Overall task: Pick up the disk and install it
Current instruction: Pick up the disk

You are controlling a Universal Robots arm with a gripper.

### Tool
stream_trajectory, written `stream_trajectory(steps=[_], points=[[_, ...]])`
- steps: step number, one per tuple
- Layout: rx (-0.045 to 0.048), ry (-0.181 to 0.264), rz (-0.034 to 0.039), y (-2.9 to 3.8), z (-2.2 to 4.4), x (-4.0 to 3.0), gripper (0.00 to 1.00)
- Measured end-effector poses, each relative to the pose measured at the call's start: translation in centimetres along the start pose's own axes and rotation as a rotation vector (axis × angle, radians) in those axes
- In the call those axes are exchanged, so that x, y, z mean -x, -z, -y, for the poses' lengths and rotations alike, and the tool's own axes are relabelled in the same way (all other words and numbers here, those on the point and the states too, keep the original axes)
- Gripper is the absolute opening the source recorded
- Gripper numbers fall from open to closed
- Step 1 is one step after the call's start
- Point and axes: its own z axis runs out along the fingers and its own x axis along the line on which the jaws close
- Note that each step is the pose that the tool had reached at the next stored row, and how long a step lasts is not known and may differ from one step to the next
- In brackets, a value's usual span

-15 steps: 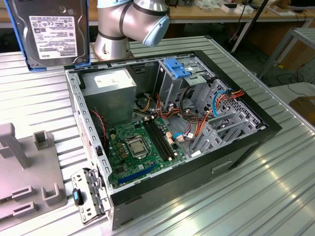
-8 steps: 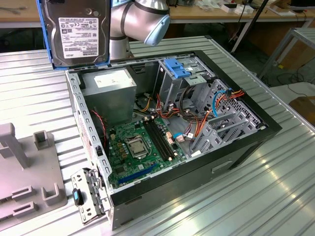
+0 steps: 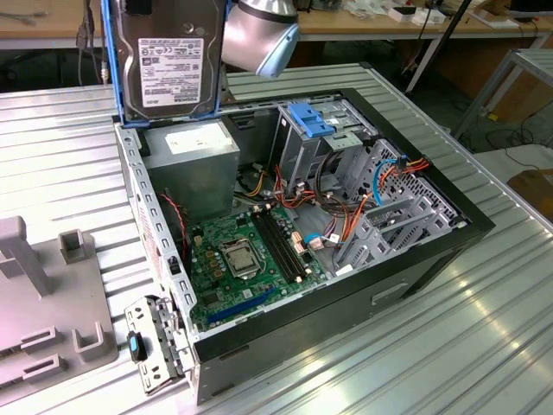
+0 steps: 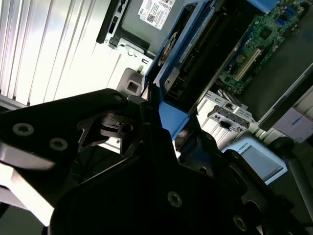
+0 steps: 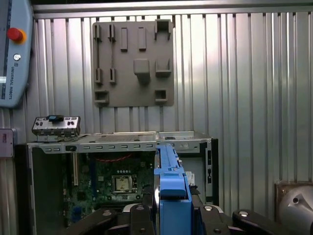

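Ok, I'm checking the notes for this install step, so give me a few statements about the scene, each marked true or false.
1. The disk is up in the air, standing upright. True.
2. The disk lies inside the computer case. False: the gripper is clamped on it and holds it clear of the case.
3. The case is open, with its motherboard showing. True.
4. The grey fixture plate lies inside the case. False: it lies on the table beside the case, at the exterior view's left.
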Motion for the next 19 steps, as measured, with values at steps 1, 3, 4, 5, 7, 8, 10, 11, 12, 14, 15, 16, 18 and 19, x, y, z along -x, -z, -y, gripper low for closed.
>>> stream_trajectory(steps=[1,3,4,5,7,8,10,11,12,14,15,16,18,19], points=[[0.0001,0.000,-0.0001,-0.06,0.58,0.01,0.37],[0.0001,0.000,-0.0001,-0.22,1.89,0.02,0.37],[-0.0001,0.000,0.0001,-0.31,2.62,0.00,0.37],[0.0000,0.000,0.0000,-0.34,3.04,-0.02,0.37],[0.0001,0.000,-0.0001,-0.47,4.19,-0.19,0.37],[-0.0001,0.000,0.0001,-0.51,4.45,-0.32,0.37],[0.0000,0.010,0.0003,-0.55,4.86,-0.39,0.37],[0.0001,0.024,0.0008,-0.58,5.03,-0.39,0.37],[-0.0001,0.031,0.0013,-0.64,5.14,-0.44,0.37],[0.0002,0.033,0.0011,-0.77,5.34,-1.08,0.37],[0.0001,0.033,0.0012,-0.84,5.40,-1.52,0.37],[0.0000,0.033,0.0013,-0.91,5.50,-2.02,0.37],[0.0002,0.033,0.0011,-0.99,5.74,-2.80,0.37],[0.0000,0.033,0.0013,-1.07,6.00,-3.33,0.37]])
